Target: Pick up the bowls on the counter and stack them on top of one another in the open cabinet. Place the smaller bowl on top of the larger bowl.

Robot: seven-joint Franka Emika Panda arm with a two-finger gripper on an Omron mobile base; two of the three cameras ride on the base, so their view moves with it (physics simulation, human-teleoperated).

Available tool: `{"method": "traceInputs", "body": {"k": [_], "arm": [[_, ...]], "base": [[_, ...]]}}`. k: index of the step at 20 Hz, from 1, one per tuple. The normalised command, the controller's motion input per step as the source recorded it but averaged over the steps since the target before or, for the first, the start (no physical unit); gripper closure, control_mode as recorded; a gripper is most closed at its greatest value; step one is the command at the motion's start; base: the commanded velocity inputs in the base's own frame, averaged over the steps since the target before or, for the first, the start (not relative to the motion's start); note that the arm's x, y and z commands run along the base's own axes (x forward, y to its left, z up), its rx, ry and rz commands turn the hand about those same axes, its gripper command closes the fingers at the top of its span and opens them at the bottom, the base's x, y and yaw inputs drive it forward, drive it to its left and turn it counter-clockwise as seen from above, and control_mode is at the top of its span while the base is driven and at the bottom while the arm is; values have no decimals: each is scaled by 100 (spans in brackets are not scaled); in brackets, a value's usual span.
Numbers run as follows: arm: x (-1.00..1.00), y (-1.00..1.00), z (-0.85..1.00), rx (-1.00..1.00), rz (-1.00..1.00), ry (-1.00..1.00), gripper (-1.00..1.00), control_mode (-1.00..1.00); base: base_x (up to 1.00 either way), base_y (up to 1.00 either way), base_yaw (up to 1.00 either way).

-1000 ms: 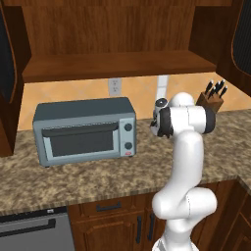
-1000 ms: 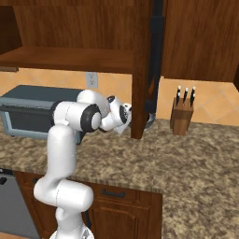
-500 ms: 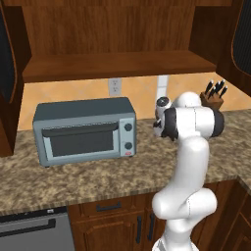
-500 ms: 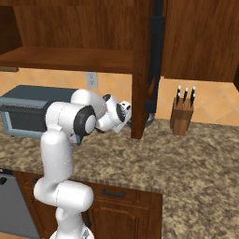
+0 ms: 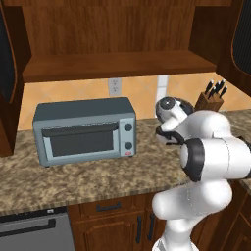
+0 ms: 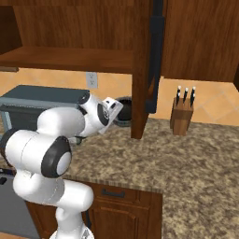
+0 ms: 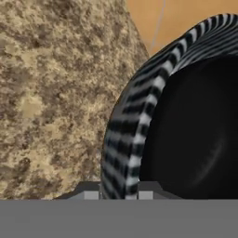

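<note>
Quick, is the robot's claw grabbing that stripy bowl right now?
Gripper: its fingertips sit on either side of the larger bowl's ribbed rim, but whether it has clamped cannot be told.

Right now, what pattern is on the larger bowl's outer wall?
Grey and black ribbed stripes on the larger bowl, with a black inside; hand view shows it best.

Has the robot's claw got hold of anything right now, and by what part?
Apparently the larger bowl, by its ribbed rim, which sits between the fingers of the gripper; whether they have closed on it cannot be told.

Even soft rendered light, faint shadows, hand view perhaps slightly blurred
</note>
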Motion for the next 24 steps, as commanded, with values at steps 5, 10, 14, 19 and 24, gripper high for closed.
{"method": "traceInputs", "body": {"k": [5, 10, 14, 19, 24], "arm": [[-100, 54, 100, 6, 0, 0, 100, -100], [-100, 43, 100, 2, 0, 5, 100, -100], [-100, 42, 100, 0, 0, 7, 100, -100], [-88, 32, 100, 0, 1, 0, 100, -100], [-47, 19, 100, -5, 0, -3, 100, -100]], "base": [[0, 0, 0], [0, 0, 0], [0, 0, 0], [0, 0, 0], [0, 0, 0]]}}
